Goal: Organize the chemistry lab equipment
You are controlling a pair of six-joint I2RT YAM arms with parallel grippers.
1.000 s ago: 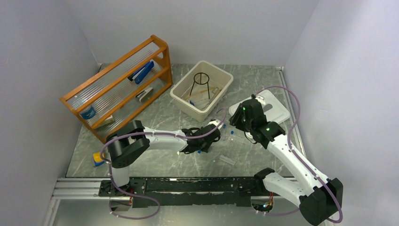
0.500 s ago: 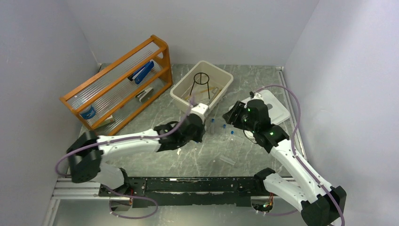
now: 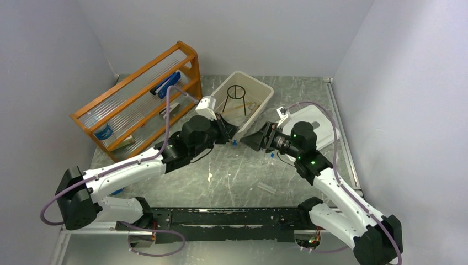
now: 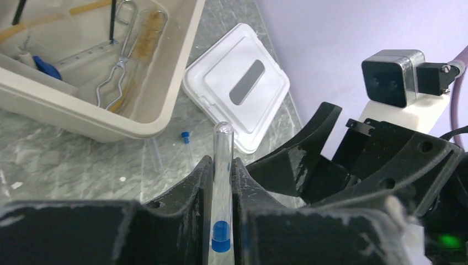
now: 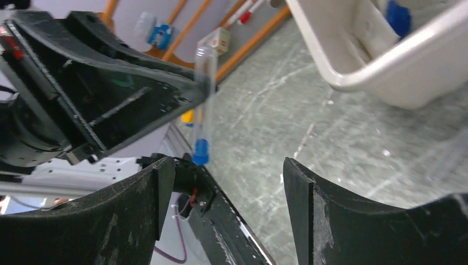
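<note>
Clear loose tube (image 3: 266,187) is noted nearest the arm bases, lying flat on the grey marbled table (image 3: 221,182), well apart from both claws.

Further out, over mid-table, the two claws are set tip to tip. The left gripper (image 4: 222,164) is clenched on a clear blue-capped test tube (image 4: 222,143). The tube is held off the table, with its blue cap hanging below the fingers and its rounded end projecting above them. The right gripper (image 5: 229,179) is spread wide, with nothing between its jaws.

Governing relation: in the right wrist view the held tube lies just ahead of the right fingertips and off-centre in the gap, its long axis standing across the closing direction. A hand-over is judged to be the step in hand, and a short advance with a sideways correction would be needed before closure. The left claw is the nearer to the beige plastic tub (image 4: 110,118), so a direct drop is equally possible.

Clearance: the tub wall lies just beyond. A small blue-capped vial (image 4: 186,136) lies on the table beside it, and a white flat lid (image 4: 237,94) is seen further out. A black wire ring tripod (image 3: 236,91) and metal tongs (image 4: 118,83) are already in the tub. An orange wooden rack (image 3: 132,105) stands far left, well apart.
</note>
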